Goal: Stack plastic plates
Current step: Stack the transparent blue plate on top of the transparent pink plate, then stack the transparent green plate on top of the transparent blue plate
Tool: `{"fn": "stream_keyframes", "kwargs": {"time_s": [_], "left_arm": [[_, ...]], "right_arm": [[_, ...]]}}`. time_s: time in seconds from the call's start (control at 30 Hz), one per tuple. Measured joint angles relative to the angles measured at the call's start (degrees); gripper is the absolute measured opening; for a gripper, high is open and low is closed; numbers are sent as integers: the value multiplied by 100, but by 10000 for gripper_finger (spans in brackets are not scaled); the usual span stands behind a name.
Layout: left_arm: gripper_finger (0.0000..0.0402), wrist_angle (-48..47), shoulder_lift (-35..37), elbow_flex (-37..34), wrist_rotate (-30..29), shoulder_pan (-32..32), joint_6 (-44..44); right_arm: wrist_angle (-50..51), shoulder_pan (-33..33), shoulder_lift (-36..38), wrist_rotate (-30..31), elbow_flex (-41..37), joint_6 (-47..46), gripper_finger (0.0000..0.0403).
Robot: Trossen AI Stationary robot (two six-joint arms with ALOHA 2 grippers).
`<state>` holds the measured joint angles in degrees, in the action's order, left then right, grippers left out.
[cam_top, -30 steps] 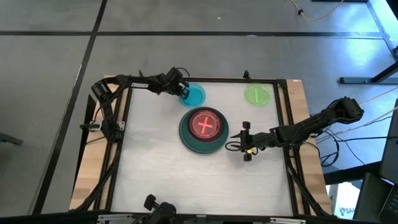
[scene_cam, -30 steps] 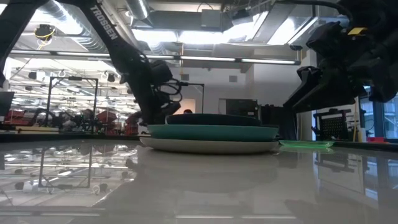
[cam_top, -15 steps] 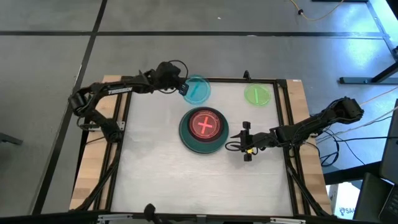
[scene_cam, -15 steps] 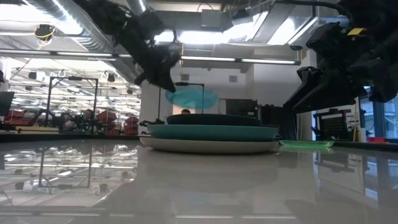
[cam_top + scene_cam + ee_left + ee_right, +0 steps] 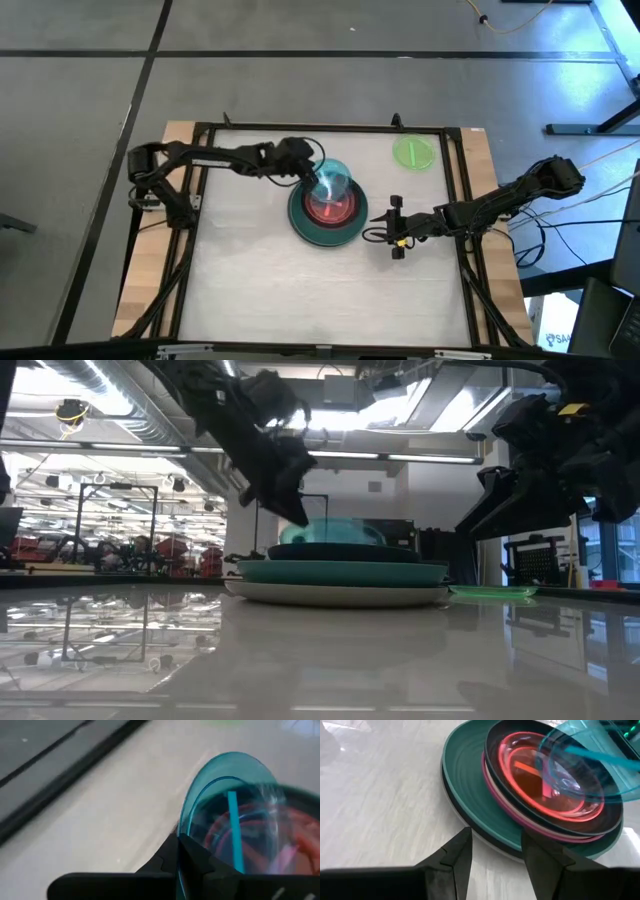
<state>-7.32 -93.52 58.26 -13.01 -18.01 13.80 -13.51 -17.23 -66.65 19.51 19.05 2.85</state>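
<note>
A stack of plates (image 5: 328,210) stands mid-table: grey at the bottom, then teal, then medium ones, with a translucent red-orange small plate (image 5: 540,782) on top. My left gripper (image 5: 312,175) is shut on a translucent blue small plate (image 5: 332,182) and holds it just over the stack's far-left part. A green small plate (image 5: 413,152) lies flat near the table's far right corner. My right gripper (image 5: 396,228) is open, hovering close to the stack's right side and touching nothing. My left gripper pinches the blue plate's rim (image 5: 182,832) between its two fingers, reaching in from the table's left. The plate is lifted clear and tilted, its far edge (image 5: 345,525) just above the stack's top plate.
A black frame (image 5: 320,128) borders the tabletop. Bare white surface (image 5: 300,290) spreads along the near side and to the left of the stack.
My left gripper has lifted the blue plate off the table near the far edge, then carried it toward the near side and right until it hangs over the stack, lower than half a second ago. The right arm has kept still.
</note>
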Motion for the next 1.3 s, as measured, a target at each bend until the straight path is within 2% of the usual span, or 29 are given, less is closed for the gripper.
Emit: {"fn": "stream_keyframes", "kwargs": {"time_s": [0.13,0.3,0.4,0.53,0.67,0.8,0.87,1.0,1.13,1.3], "left_arm": [[17,112,-320,0,413,102,-89],[62,57,-378,0,679,106,-92],[92,5,-148,-4,862,111,-85],[122,-58,298,0,1099,337,-76],[137,-102,499,1,820,986,-189],[140,75,453,-159,27,1885,-199],[138,379,424,-383,-341,2326,-193],[131,1267,423,-954,-984,3158,-41],[126,2445,423,-1605,-1662,3866,53],[121,3875,379,-2464,-2446,4438,409]], "right_arm": [[2,0,0,2,0,0,159],[0,0,0,72,0,24,159],[2,0,0,196,0,35,159],[10,0,0,681,-2,44,159],[294,0,43,1620,59,48,159],[1168,41,188,2653,379,52,159],[1579,214,258,2839,571,56,159],[2130,918,299,2505,864,52,159],[2436,1987,297,1767,990,111,159],[2457,3516,231,712,990,214,159]]}}
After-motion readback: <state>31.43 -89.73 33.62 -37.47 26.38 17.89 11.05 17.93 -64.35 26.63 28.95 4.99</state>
